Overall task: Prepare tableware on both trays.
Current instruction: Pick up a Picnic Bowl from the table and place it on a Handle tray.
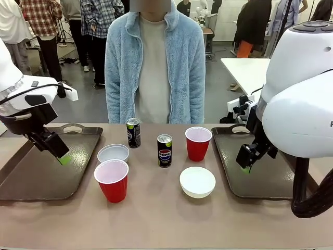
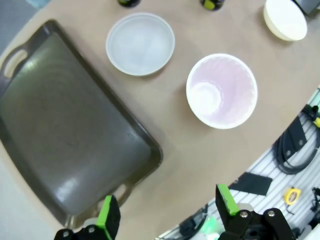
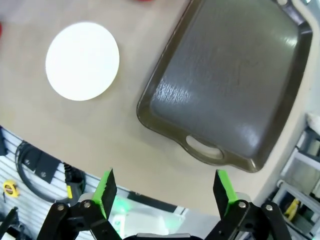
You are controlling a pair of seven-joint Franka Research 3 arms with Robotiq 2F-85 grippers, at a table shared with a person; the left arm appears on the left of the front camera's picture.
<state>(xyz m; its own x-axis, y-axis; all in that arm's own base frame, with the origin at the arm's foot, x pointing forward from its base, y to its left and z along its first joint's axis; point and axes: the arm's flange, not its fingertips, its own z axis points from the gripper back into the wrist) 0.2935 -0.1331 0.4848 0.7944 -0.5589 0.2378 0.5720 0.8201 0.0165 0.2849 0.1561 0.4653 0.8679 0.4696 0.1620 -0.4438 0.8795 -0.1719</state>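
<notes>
Two dark brown trays lie on the table, one at the left (image 1: pixel 31 174) and one at the right (image 1: pixel 260 177), both bare. Between them stand two red cups (image 1: pixel 112 179) (image 1: pixel 197 142), two white bowls (image 1: pixel 113 153) (image 1: pixel 197 182) and two dark cans (image 1: pixel 133 132) (image 1: pixel 164 150), the nearer can with a Pepsi logo. My left gripper (image 1: pixel 61 156) hangs open over the left tray (image 2: pixel 65 145). My right gripper (image 1: pixel 244 165) hangs open over the right tray (image 3: pixel 230 85). The left wrist view looks down into a bowl (image 2: pixel 140 43) and a cup (image 2: pixel 221 91); the right wrist view takes in a bowl (image 3: pixel 82 60).
A person in a light blue fleece jacket (image 1: pixel 155 62) stands at the far side of the table, hands out of view. The bare tan tabletop (image 1: pixel 156 219) stretches along the front edge. Other people and a white table stand farther back.
</notes>
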